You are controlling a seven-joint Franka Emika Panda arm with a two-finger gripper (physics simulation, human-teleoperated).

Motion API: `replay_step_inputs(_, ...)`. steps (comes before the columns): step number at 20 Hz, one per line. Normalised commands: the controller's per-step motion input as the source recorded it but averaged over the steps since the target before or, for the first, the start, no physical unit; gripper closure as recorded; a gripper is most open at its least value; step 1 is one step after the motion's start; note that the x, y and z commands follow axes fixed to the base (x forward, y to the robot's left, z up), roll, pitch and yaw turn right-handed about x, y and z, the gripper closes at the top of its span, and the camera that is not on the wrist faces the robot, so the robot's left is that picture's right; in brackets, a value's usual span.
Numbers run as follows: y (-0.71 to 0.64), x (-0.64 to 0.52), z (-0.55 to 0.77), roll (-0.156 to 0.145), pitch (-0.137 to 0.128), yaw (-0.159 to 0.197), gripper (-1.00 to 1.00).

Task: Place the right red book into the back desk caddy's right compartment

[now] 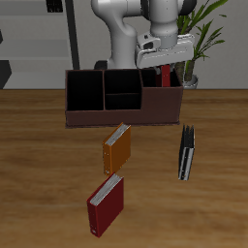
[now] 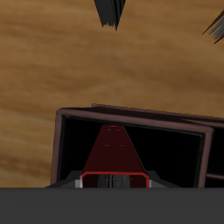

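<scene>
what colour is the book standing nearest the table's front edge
Dark red cover with white page edges: the second red book, standing upright in front of the orange book. Clearest in the exterior view.

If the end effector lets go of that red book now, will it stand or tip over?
The red book is slim and upright over the caddy, so it would probably lean against a wall rather than stand. As a hardback it should stay stiff. The end effector seems shut on it.
</scene>
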Motion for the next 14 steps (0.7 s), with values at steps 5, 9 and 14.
replay_step_inputs(5,-0.01,0.00,-0.12,0.041,0.039,-0.024,-1.00)
replay_step_inputs(9,-0.10,0.03,0.01,0.013,0.005,-0.011,-1.00)
replay_step_inputs(14,-0.06,0.02,-0.05,-0.003,0.011,-0.007,-1.00)
